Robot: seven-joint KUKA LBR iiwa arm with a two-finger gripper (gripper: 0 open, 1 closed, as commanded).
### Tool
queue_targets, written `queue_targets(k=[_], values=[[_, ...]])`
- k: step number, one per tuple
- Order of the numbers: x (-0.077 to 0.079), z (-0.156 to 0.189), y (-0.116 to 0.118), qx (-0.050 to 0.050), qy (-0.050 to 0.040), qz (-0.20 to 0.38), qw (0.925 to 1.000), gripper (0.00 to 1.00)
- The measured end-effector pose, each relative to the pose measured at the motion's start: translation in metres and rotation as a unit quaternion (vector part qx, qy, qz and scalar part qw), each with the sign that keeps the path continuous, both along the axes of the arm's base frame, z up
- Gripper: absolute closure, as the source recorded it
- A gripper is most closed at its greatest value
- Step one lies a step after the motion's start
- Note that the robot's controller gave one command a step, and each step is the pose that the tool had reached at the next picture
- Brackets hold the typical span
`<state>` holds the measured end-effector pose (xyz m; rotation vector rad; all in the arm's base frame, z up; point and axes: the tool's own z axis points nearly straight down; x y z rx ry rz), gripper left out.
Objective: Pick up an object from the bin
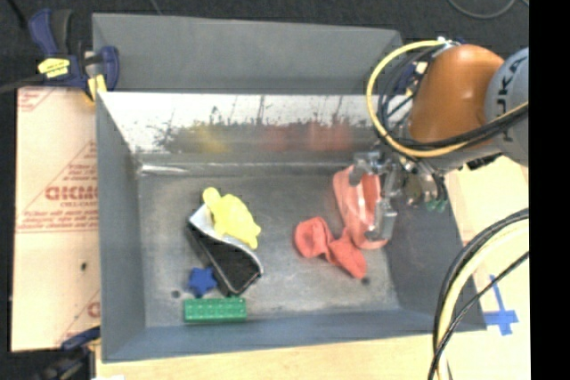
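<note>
One limp pink rubbery thing (313, 238) lies between the open fingers of the hand (378, 230).

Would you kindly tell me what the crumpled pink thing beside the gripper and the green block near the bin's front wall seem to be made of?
The pink thing looks like soft cloth or thin rubber, matte: it lies limp in folds. The green block looks like hard moulded plastic: straight edges, studded top.
</note>
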<state>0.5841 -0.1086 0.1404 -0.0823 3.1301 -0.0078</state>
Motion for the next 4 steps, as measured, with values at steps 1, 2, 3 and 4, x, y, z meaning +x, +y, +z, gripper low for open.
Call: queue_targets(k=[1, 2, 3, 4], values=[[-0.009, -0.069, 0.018, 0.002, 0.0023, -0.035, 0.9994, 1.00], [-0.009, -0.069, 0.018, 0.002, 0.0023, -0.035, 0.9994, 1.00], [-0.007, 0.122, 0.043, 0.003, 0.0020, -0.041, 0.9991, 1.00], [-0.007, 0.121, 0.043, 0.003, 0.0020, -0.041, 0.9992, 1.00]])
